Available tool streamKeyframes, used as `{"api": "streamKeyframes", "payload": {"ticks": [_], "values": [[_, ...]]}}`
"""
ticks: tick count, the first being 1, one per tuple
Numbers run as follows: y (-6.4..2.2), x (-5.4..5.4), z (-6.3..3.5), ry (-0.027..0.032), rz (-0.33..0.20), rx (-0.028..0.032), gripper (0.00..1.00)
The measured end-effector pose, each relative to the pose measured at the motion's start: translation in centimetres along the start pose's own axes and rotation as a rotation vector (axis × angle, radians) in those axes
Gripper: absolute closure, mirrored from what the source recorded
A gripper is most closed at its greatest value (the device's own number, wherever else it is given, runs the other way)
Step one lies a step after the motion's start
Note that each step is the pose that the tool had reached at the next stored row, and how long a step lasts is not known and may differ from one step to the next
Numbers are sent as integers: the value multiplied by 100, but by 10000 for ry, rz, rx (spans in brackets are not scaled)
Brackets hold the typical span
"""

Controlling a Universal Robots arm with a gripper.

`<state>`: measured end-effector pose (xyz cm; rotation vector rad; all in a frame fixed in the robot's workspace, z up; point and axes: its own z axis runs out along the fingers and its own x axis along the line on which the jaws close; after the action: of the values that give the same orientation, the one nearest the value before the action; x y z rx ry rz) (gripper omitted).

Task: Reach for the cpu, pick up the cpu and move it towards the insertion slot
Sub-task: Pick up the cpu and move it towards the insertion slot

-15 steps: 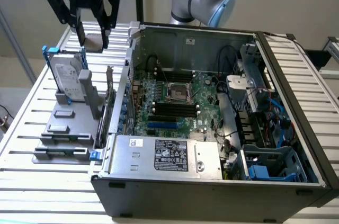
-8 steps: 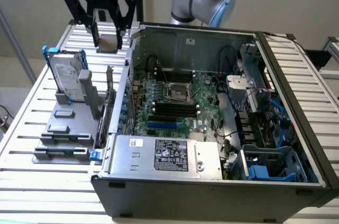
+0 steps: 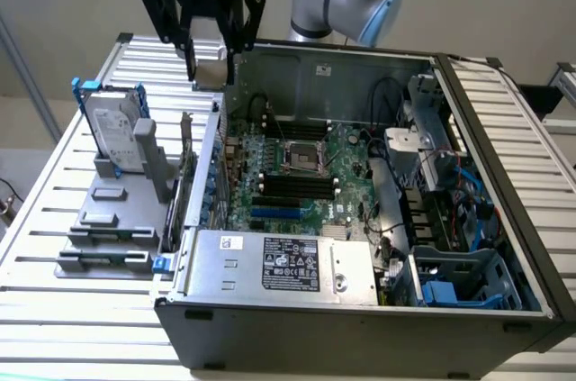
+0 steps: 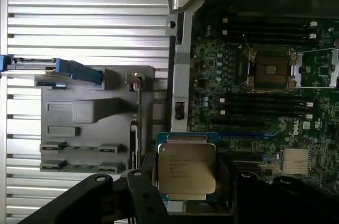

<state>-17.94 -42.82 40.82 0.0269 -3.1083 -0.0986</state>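
Note:
The cpu [image 4: 186, 168], a flat square silver chip with printed text on its lid, sits between the black fingers [image 4: 142, 192] of my gripper [image 4: 186, 181], which is shut on it. In the exterior view my gripper [image 3: 211, 61] hangs above the left wall of the open computer case, at the exterior view's upper left, with the pale cpu [image 3: 211, 73] at its tips. The insertion slot [image 3: 301, 158], a shiny metal frame around a dark centre, lies on the green board inside the case. In the wrist view the insertion slot [image 4: 270, 69] is well apart from the held chip.
An upright silver hard drive with blue clips [image 3: 115, 133] stands on a grey fixture [image 3: 108, 219] on the slatted table [image 3: 54, 309]. Long black memory slots [image 3: 292, 185] flank the socket. A power supply [image 3: 279, 264] and the case wall [image 3: 220, 120] border the board.

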Motion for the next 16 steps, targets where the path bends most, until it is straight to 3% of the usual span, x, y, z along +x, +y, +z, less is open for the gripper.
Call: {"api": "streamKeyframes", "payload": {"ticks": [10, 16], "values": [[37, -454, -12, 0, 2, 0, 45], [134, -691, -3, 0, 1, 0, 45]]}}
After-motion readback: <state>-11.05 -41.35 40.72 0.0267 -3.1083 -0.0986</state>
